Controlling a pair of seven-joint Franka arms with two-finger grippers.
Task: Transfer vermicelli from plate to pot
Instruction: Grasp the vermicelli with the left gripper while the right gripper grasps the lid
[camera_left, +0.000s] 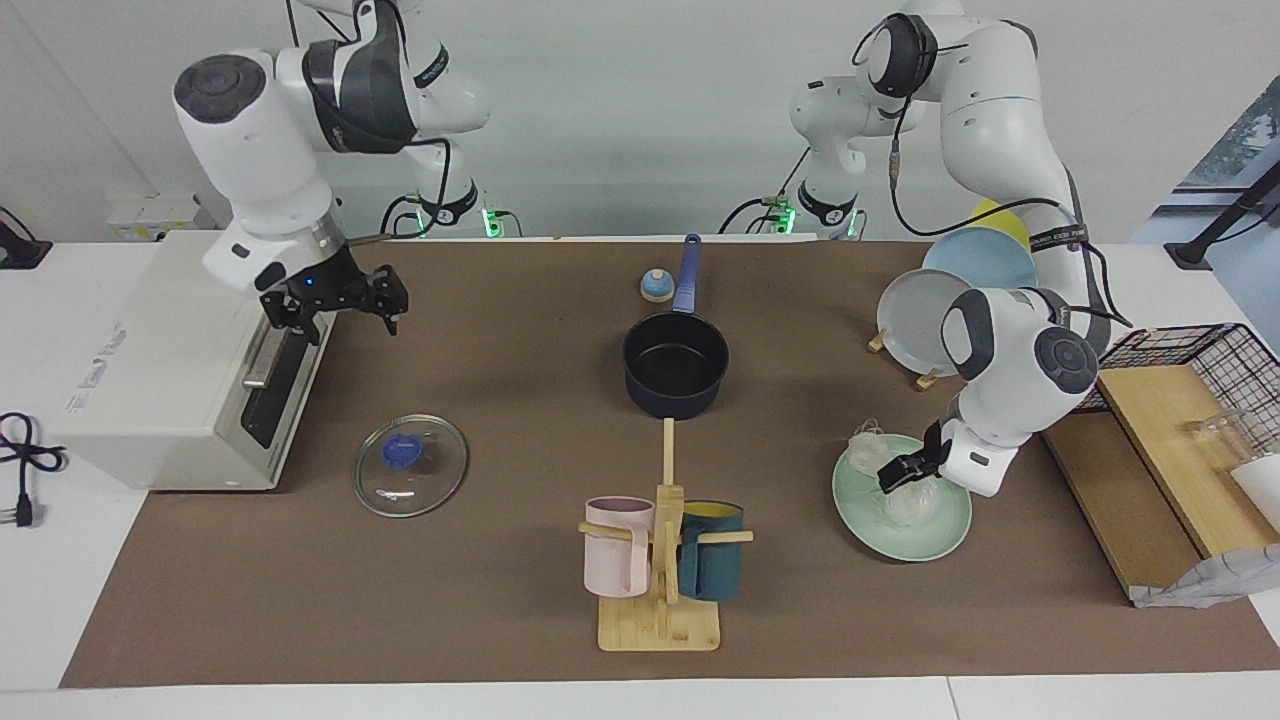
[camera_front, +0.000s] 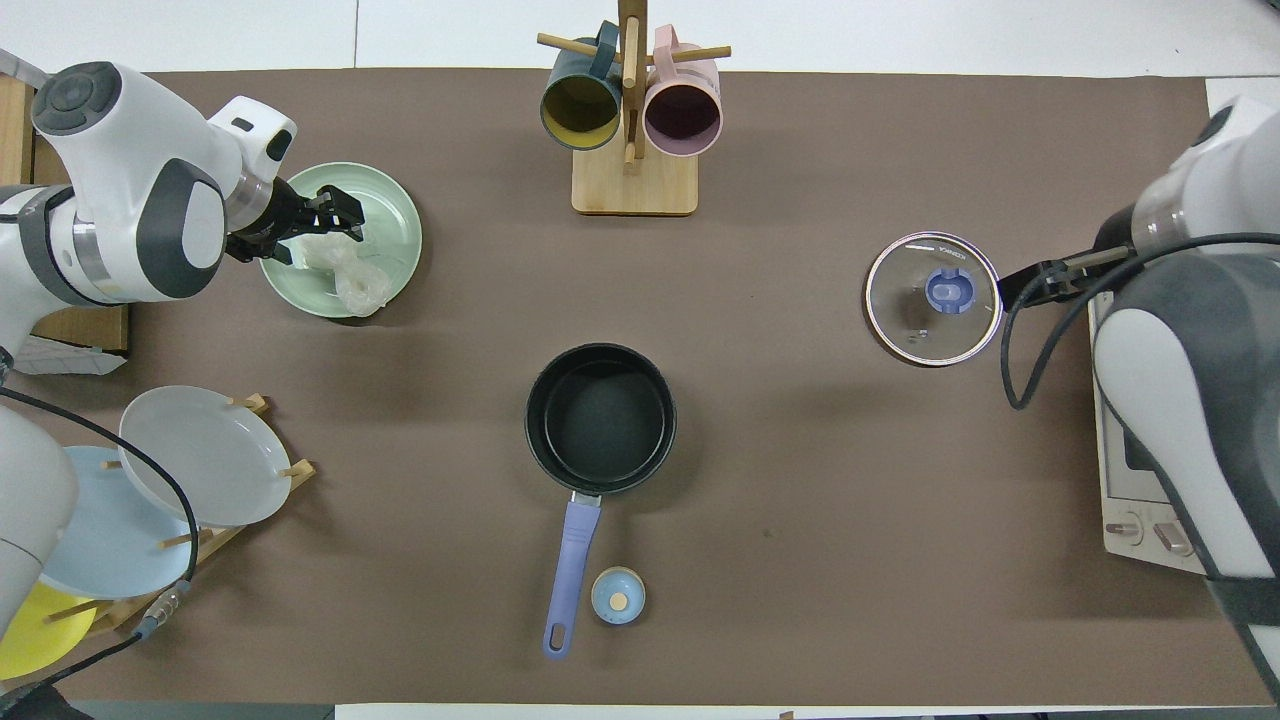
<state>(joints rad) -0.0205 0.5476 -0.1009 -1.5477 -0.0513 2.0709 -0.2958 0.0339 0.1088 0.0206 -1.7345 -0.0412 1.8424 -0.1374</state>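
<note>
The mint-green plate (camera_left: 935, 540) (camera_front: 395, 195) lies toward the left arm's end of the table. The vermicelli (camera_left: 868, 445) (camera_front: 352, 280) is a translucent white bundle on it, at the side nearer the robots. My left gripper (camera_left: 900, 472) (camera_front: 340, 218) is low over the plate beside the vermicelli, its fingers apart, with nothing visibly held. The dark navy pot (camera_left: 676, 362) (camera_front: 600, 415) stands mid-table with a bare black inside, its blue handle (camera_front: 570, 570) pointing toward the robots. My right gripper (camera_left: 340, 300) moves, open, in front of the toaster oven.
A glass lid (camera_left: 410, 465) (camera_front: 932, 298) lies near the toaster oven (camera_left: 150, 370). A mug rack (camera_left: 660, 560) (camera_front: 632, 110) with a pink and a teal mug stands farther from the robots than the pot. A plate rack (camera_left: 925, 320) (camera_front: 200, 455), a wooden board (camera_left: 1170, 440) and a wire basket (camera_left: 1200, 350) are beside the green plate.
</note>
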